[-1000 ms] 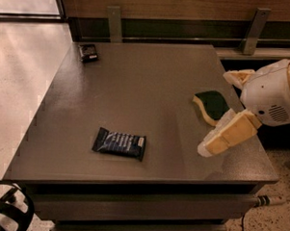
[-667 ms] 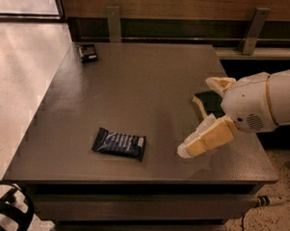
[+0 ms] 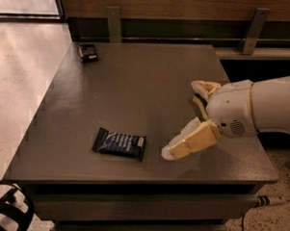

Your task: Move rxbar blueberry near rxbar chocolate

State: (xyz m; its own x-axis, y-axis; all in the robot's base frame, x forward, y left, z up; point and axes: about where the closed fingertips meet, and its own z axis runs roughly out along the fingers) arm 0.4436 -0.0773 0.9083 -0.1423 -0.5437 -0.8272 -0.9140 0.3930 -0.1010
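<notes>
The rxbar blueberry [image 3: 118, 143], a flat navy wrapper with pale lettering, lies on the dark table [image 3: 136, 88] near its front edge, left of centre. The rxbar chocolate [image 3: 87, 52], a small blackish-brown packet, lies at the far left corner of the table. My gripper [image 3: 182, 118] is open and empty over the table's right part. Its lower cream finger [image 3: 188, 142] reaches down-left, with its tip a short way right of the blue bar and not touching it. The other finger [image 3: 204, 86] sits farther back.
A green-and-yellow sponge [image 3: 199, 104] is mostly hidden behind my gripper and white arm [image 3: 261, 108] at the table's right side. A wooden wall with metal brackets runs behind the table. Pale floor lies to the left, and a black wheel shows at bottom left.
My gripper and arm have moved left and toward the front of the table, closing in on the blue bar from the right. They now cover most of the sponge. The bars have not moved.
</notes>
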